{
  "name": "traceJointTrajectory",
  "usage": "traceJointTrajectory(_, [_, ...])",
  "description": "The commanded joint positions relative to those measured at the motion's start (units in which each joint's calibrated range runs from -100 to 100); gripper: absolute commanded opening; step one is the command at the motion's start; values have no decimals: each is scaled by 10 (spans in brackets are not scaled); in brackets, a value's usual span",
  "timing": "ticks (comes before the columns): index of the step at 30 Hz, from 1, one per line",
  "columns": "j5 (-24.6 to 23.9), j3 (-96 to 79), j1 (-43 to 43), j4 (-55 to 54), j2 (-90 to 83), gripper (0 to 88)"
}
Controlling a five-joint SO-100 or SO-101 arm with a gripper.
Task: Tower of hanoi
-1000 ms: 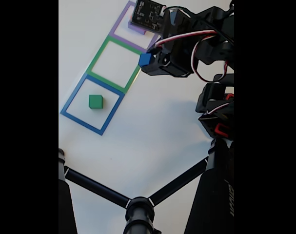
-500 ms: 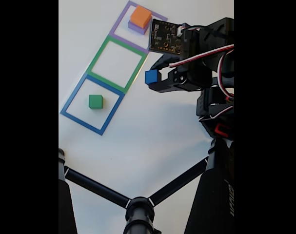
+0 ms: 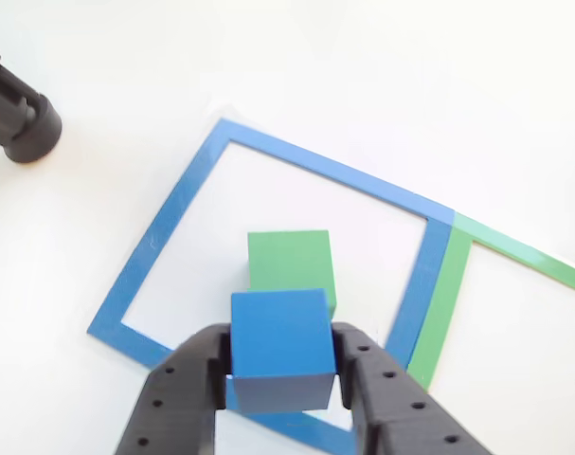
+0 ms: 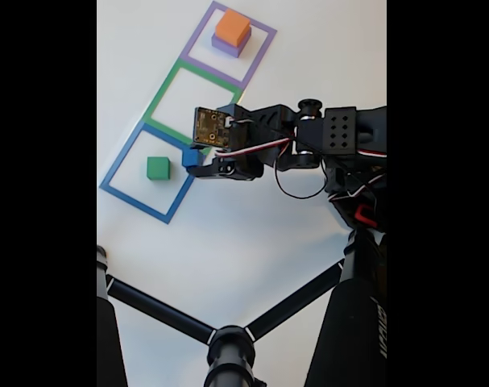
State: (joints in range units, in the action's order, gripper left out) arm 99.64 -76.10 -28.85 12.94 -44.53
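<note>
Gripper [image 3: 281,365] clamps the small matte blue cube [image 3: 279,347] above the blue square outline [image 3: 164,237], just short of the matte green block [image 3: 289,265]; I'd centre over green before I lower and release.

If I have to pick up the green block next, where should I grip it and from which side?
Grip the green block on two opposite flat side faces, coming straight down from above. It sits alone and flat inside the blue outline with free space all round. The hand holds the blue cube, so place that first.
</note>
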Motion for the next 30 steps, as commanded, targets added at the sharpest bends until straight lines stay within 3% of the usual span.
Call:
traceJointTrajectory(1, [4, -9, -6, -193, 101, 43])
traceJointTrajectory(4, [4, -13, -5, -303, 178, 43])
traceJointTrajectory(10, [4, 5, -5, -421, 294, 43])
traceJointTrajectory(18, [4, 42, -6, -486, 400, 42])
traceJointTrajectory(30, [4, 82, 11, -491, 454, 42])
